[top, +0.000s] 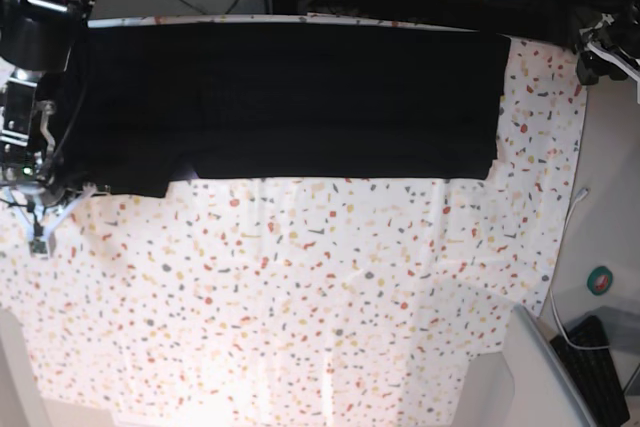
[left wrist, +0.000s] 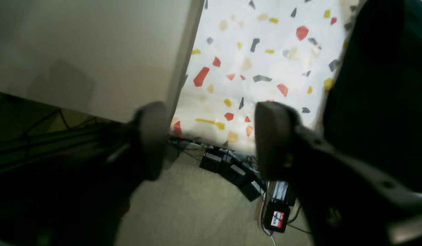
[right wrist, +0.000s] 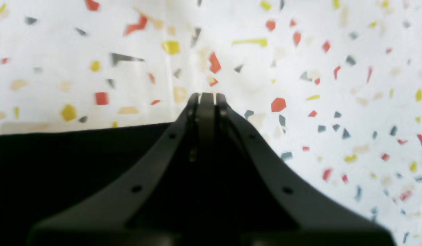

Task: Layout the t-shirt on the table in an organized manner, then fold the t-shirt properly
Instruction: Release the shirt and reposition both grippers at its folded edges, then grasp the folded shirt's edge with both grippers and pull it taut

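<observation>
Black cloth fills the right edge of the left wrist view: the t-shirt (left wrist: pixel 378 102), lying beside speckled table (left wrist: pixel 258 68). The left gripper (left wrist: pixel 211 140) stands with its jaws apart and nothing between them, hanging past the table's edge above carpet and cables. A small red-and-white label shows on a device (left wrist: pixel 277 218) on the floor; its writing is too blurred to read.

In the right wrist view the right gripper (right wrist: pixel 207 97) is pressed fully together at the shirt's hem, tips over bare table. Whether any cloth is pinched between them cannot be told; it looks likely that some is. A pull from here could therefore slip off, or drag only a thin fold and skew the hem.

In the base view the t-shirt (top: pixel 290 97) lies as a long band across the table's (top: pixel 330 297) far side, plain face up, one lower corner near the right gripper (top: pixel 38 237). Uneven pulls would wrinkle it. No print or brand is visible.
</observation>
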{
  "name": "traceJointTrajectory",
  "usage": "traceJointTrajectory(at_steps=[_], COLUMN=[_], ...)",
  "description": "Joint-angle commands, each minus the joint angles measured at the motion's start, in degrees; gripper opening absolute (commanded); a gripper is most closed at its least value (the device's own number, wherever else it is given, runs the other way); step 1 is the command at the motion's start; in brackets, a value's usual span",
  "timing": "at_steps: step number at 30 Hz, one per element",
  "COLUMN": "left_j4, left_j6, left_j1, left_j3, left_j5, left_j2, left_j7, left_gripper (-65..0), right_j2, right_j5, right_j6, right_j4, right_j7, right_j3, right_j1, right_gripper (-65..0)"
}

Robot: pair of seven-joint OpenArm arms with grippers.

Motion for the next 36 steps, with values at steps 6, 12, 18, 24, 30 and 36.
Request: traceJointTrajectory(at_steps=[6,12,18,24,30,36], left_j4=[0.8,0.8,0.7,0.7,1.0,1.2], left_j6=[-0.5,-0.5,-0.5,-0.5,-0.5,-0.5], left_j1=[-0.3,-1.0,-1.1,-1.1,-0.5,-1.0], left_j3=[-0.1,-0.1,0.0,0.0,6.3,11.5], left_j5=[-0.8,-0.8,-0.8,-0.8,-0.7,-0.7], left_j2=[-2.3,-2.3,-2.3,-2.3,-3.3,-3.3], left_j7=[-1.0,-1.0,-1.0,-0.9,-0.9,-0.9], left_gripper=[-33.2,-33.4,-33.6,-33.7,-33.7,-33.7], right_j2=[-1.3,-4.2,-8.0,-10.0,-9.9,-10.0], right_j5=[0.3,0.3,0.2,0.2,-0.1,0.0], right_j6=[-0.1,-0.1,-0.1,-0.1,-0.1,-0.1], right_j4=[13.3,23.6,29.4,29.2,29.3,32.5], right_j7=[-7.0,-12.7,-12.6,-12.6,-13.9,-17.9], right_j3=[0.1,0.1,0.3,6.3,6.9,7.3], right_j1=[-4.3,-12.1,-18.5,-18.8,-19.1,-19.6], right_gripper=[-65.0,-65.0,-65.0,-65.0,-65.0,-51.5])
